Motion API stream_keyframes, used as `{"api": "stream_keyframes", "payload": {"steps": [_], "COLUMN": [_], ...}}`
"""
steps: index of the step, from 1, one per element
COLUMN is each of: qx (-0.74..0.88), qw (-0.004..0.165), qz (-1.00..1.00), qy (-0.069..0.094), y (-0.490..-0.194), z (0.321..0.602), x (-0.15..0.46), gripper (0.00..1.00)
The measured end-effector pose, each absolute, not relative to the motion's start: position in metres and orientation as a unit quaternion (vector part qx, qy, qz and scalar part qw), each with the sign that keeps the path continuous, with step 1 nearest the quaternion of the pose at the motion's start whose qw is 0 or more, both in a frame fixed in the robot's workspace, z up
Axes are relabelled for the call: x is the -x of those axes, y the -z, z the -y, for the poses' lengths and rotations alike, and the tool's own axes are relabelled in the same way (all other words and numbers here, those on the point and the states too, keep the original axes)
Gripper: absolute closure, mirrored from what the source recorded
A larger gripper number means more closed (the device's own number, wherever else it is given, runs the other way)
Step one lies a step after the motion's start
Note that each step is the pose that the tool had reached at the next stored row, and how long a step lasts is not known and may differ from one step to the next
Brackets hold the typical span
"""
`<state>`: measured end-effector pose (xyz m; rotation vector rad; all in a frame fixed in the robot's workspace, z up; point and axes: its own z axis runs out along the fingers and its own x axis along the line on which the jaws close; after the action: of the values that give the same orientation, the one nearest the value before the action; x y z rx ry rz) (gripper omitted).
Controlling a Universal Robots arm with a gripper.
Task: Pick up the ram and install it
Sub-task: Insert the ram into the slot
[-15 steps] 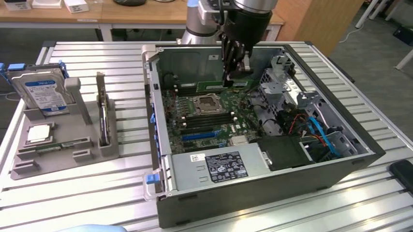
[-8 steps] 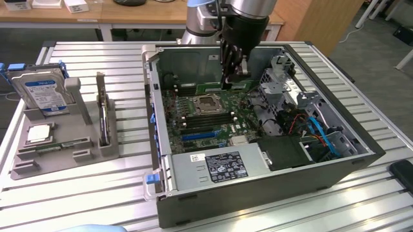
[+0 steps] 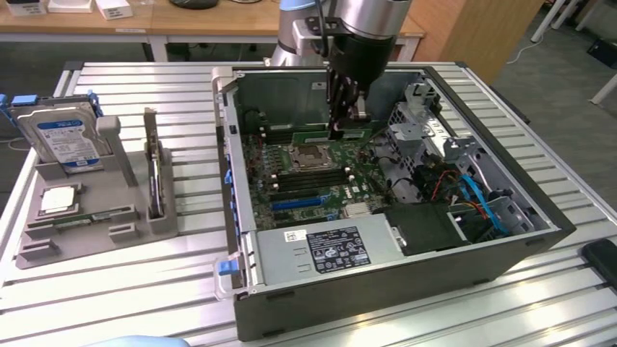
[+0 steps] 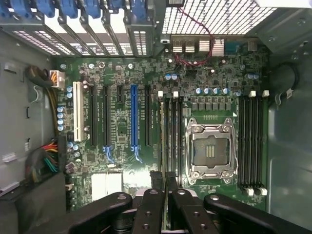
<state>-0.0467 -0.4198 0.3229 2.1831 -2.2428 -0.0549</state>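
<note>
A: State of the end effector?

B: Narrow, pinched on the ram, roughly mid-length along its upper edge. The stick hangs level inside the open computer case, above the motherboard and near the processor socket. It's not seated in anything.

A: Risks?

B: Mainly misalignment, I'd judge. In the wrist view the fingers sit over the black memory slots beside the socket. Those slots are narrow and packed side by side. A small twist or sideways offset could put the board's edge on a slot wall or into the neighbouring slot. If the notch faces the wrong way it won't seat, and I can't tell the orientation. The grip is on a thin edge, so pushing down could make it slip or tilt, one end going in first. I can't tell whether the slot latches are open, and closed ones would block it.

A: Ram's look?

B: A long, narrow, thin green strip, held horizontal. The chips are too small to make out. It's probably rigid but fragile, and off-centre force could flex it.
</note>
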Motion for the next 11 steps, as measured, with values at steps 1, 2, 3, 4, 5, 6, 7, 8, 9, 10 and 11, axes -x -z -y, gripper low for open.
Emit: {"api": "stream_keyframes", "payload": {"steps": [1,2,3,4,5,6,7,8,9,10,11], "qx": [-0.697,-0.697,-0.697,-0.697,-0.697,-0.697,-0.697,-0.697,-0.697,-0.697,-0.697], "qw": [0.006,0.007,0.007,0.008,0.008,0.008,0.008,0.008,0.008,0.008,0.008], "qz": [0.716,0.717,0.717,0.717,0.717,0.717,0.717,0.717,0.717,0.717,0.717], "qy": [0.017,0.017,0.016,0.015,0.015,0.014,0.013,0.013,0.012,0.012,0.011], "y": [-0.321,-0.319,-0.317,-0.316,-0.314,-0.312,-0.31,-0.308,-0.307,-0.305,-0.303], "z": [0.419,0.419,0.419,0.418,0.417,0.417,0.416,0.416,0.416,0.416,0.416], "x": [0.047,0.047,0.047,0.047,0.047,0.048,0.048,0.048,0.048,0.048,0.048], "gripper": [0.87,0.87,0.87,0.87,0.87,0.87,0.87,0.87,0.87,0.87,0.87]}}
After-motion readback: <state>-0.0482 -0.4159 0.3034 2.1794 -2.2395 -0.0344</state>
